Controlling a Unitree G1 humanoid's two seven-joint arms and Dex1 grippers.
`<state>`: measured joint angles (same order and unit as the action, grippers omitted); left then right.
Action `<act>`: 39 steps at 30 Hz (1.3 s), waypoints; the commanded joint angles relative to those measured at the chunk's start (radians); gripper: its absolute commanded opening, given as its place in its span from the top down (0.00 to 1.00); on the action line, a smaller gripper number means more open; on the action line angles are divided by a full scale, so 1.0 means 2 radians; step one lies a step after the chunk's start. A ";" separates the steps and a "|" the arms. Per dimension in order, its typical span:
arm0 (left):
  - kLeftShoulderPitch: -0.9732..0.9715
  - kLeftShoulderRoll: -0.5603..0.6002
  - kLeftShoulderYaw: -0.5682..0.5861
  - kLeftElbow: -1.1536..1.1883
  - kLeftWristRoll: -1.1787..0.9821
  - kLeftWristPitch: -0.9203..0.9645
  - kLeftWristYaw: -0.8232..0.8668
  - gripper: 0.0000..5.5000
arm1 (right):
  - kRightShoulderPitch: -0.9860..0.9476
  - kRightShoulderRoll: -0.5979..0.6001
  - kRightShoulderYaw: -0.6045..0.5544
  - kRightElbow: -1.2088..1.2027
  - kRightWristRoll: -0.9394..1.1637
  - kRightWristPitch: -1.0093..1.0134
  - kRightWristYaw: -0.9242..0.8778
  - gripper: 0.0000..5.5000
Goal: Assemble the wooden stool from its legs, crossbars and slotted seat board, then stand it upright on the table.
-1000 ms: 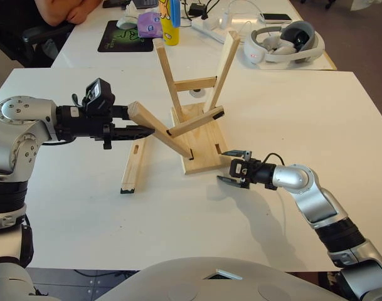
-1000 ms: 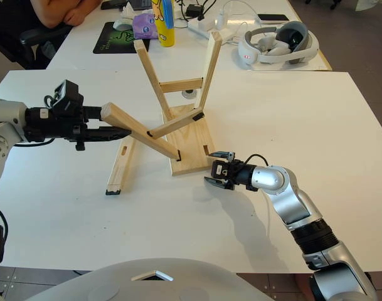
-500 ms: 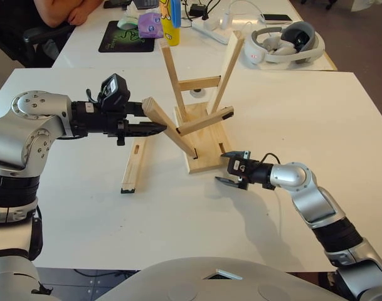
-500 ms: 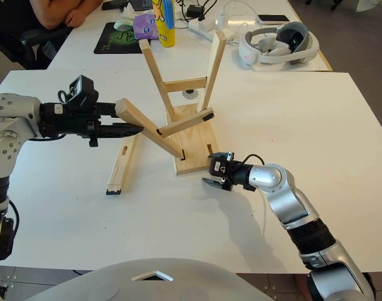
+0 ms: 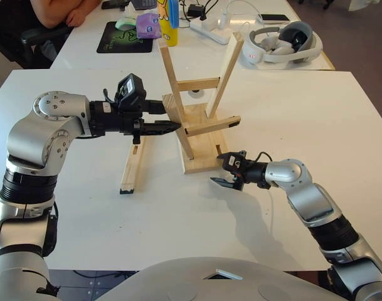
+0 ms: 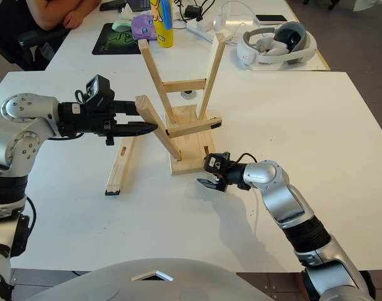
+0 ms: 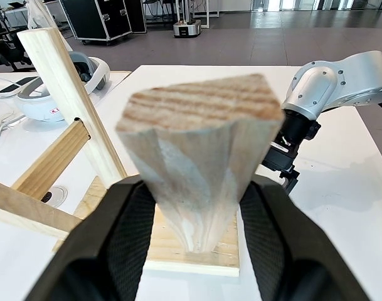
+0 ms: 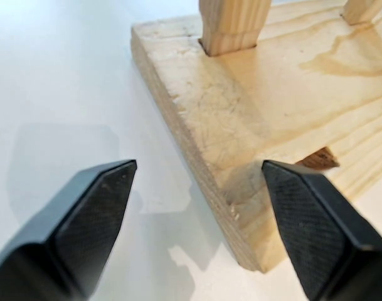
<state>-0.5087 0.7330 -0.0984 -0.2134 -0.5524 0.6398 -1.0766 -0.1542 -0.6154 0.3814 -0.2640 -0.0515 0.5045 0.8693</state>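
Stool leg [image 5: 180, 130] (tilted) clamped in outstretched left claw [image 5: 167, 123]; right claw [image 5: 221, 168] gapes beside seat board [image 5: 206, 152].

No text, label or number can be read anywhere.

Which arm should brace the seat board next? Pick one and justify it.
Right. Its claw is open just off the near corner of the seat board, the edge lined up between its fingers. The left claw is shut on a leg standing in the board, so it is likely not free.
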 commanded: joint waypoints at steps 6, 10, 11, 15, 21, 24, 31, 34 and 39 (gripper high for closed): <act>0.040 -0.005 -0.045 0.012 0.040 -0.021 0.007 0.63 | 0.032 -0.004 0.037 0.016 0.008 0.023 0.022 0.33; 0.025 -0.006 -0.069 0.038 0.063 -0.040 0.002 0.63 | 0.031 -0.001 0.038 0.014 0.015 0.031 0.027 0.33; 0.030 -0.005 -0.074 0.038 0.065 -0.043 0.000 0.63 | 0.030 -0.001 0.040 0.013 0.016 0.032 0.029 0.33; 0.048 0.003 -0.076 0.047 0.069 -0.052 0.001 0.63 | 0.025 0.000 0.043 0.015 0.014 0.034 0.027 0.33; 0.074 0.012 -0.069 0.077 0.071 -0.074 -0.001 0.63 | 0.025 -0.001 0.044 0.023 0.012 0.031 0.024 0.33; 0.074 0.009 -0.070 0.086 0.071 -0.080 -0.001 0.63 | 0.024 -0.003 0.046 0.023 0.013 0.028 0.026 0.33; 0.066 -0.018 -0.031 0.064 0.019 -0.075 0.010 0.63 | 0.017 0.013 0.022 0.035 0.021 -0.003 0.008 0.33; 0.061 -0.029 -0.001 0.057 -0.011 -0.065 0.017 0.52 | 0.012 0.023 0.008 0.043 0.029 -0.015 -0.002 0.33; 0.054 -0.035 0.043 0.048 -0.039 -0.048 0.023 0.40 | 0.013 0.036 -0.010 0.054 0.037 -0.032 -0.019 0.33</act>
<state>-0.3870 0.6596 -0.0485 -0.1022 -0.6122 0.5266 -1.0340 -0.1500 -0.5527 0.3666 -0.1911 0.0169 0.4244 0.8461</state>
